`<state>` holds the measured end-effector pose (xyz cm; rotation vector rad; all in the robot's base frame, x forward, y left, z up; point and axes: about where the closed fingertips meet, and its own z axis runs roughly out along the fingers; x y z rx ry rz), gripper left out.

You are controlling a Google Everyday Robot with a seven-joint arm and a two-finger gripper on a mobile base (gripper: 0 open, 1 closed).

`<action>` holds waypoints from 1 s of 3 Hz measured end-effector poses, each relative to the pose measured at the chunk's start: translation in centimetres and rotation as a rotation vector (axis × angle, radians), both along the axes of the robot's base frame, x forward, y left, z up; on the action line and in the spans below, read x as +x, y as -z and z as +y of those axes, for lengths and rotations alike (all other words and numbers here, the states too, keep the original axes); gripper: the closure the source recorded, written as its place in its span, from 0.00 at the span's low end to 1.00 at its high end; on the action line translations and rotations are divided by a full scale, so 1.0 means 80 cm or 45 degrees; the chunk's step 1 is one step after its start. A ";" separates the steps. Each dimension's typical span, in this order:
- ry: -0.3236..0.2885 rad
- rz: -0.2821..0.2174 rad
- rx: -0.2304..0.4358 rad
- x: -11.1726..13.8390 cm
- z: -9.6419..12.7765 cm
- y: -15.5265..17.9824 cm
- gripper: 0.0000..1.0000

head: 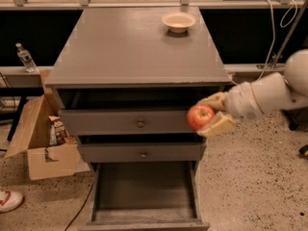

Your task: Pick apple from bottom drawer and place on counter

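My gripper (208,114) is shut on the red apple (199,116) and holds it in the air in front of the right end of the top drawer, below the counter's front edge. The arm reaches in from the right. The bottom drawer (144,215) is pulled wide open at the foot of the cabinet, its bare gray floor showing. The counter (125,47) is the flat gray top above.
A cream bowl (178,20) sits at the counter's back right. The two upper drawers (139,124) stand slightly open. A cardboard box (41,138) lies on the floor at left, a water bottle (24,57) on a ledge behind it. A shoe (7,200) is at bottom left.
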<state>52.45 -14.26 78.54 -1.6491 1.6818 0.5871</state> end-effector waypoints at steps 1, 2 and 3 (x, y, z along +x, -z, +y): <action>-0.011 0.009 -0.052 0.085 0.045 -0.056 1.00; 0.010 -0.009 -0.050 0.145 0.077 -0.084 1.00; 0.206 0.009 0.000 0.205 0.086 -0.094 1.00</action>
